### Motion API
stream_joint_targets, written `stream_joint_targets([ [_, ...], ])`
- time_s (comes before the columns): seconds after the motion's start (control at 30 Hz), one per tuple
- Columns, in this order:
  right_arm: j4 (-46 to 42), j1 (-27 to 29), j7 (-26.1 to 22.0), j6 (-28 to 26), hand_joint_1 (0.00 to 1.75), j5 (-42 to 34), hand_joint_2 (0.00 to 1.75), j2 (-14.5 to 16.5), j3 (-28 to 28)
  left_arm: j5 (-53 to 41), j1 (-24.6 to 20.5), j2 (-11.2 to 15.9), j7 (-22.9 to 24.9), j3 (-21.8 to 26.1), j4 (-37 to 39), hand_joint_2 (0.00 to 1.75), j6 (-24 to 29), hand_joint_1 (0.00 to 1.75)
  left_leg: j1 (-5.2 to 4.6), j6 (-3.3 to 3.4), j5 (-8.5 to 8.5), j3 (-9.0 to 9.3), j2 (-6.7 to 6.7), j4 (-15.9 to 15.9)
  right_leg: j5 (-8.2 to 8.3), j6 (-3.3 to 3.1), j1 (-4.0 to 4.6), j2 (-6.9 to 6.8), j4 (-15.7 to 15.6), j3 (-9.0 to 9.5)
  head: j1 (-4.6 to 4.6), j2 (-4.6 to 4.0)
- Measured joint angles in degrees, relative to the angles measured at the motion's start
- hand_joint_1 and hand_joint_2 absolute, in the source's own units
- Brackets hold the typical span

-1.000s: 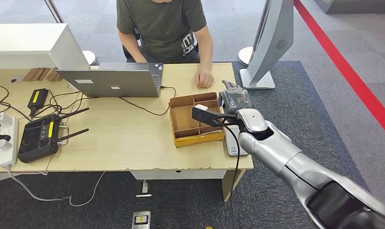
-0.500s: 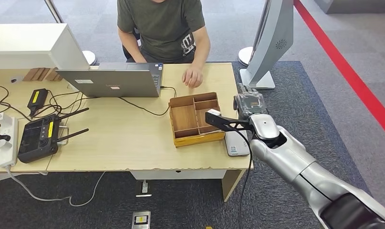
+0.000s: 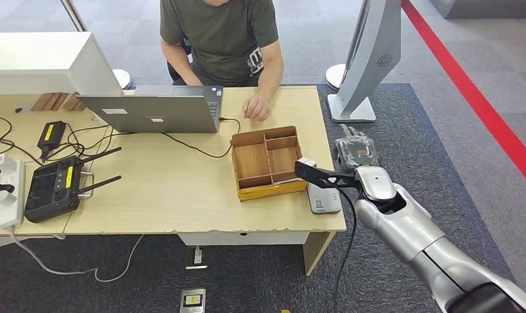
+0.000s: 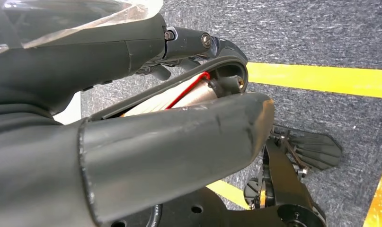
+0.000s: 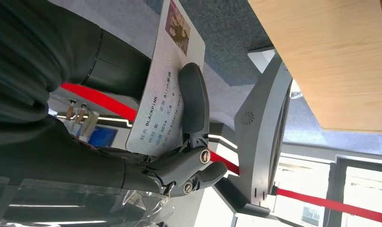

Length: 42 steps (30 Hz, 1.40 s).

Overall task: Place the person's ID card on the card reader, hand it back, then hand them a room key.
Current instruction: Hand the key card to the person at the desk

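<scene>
Silver right arm enters from lower right of the head view; right hand (image 3: 355,151) sits right of centre, off the tabletop (image 3: 169,195) edge, w/ fingers (image 5: 192,101) pinching the ID card (image 5: 166,80) against the thumb, prob. so it can be laid face-down. Card reader (image 3: 322,197), white, lies just left of the hand by the wooden tray (image 3: 268,163), so the card looks not yet placed. Left hand (image 4: 146,161): fingers' state can't tell. Farther up, a person (image 3: 221,36) waits behind the laptop (image 3: 152,111), upper centre.
</scene>
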Motion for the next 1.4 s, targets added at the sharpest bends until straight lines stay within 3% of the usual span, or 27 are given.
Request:
stream_joint_targets([
  [1.0,0.03,6.59,-1.54,-0.49,1.75,-2.92,1.75,-0.64,-1.50,-2.48,-0.09,0.79,-0.68,-0.14,0.00,0.00,-2.07,0.00,0.00,0.00,0.00,-0.02,0.00,0.00,0.00,0.00,0.00,0.00,0.00,-0.01,0.00,0.00],
  [1.4,0.69,9.60,-2.21,-3.30,1.75,-4.45,1.75,-0.17,-1.71,-2.87,-0.15,0.87,-1.11,-0.15,0.00,0.00,-2.82,0.00,0.00,0.00,0.00,-0.01,0.00,-0.01,0.00,0.00,0.00,0.00,0.00,-0.01,0.00,-0.01],
])
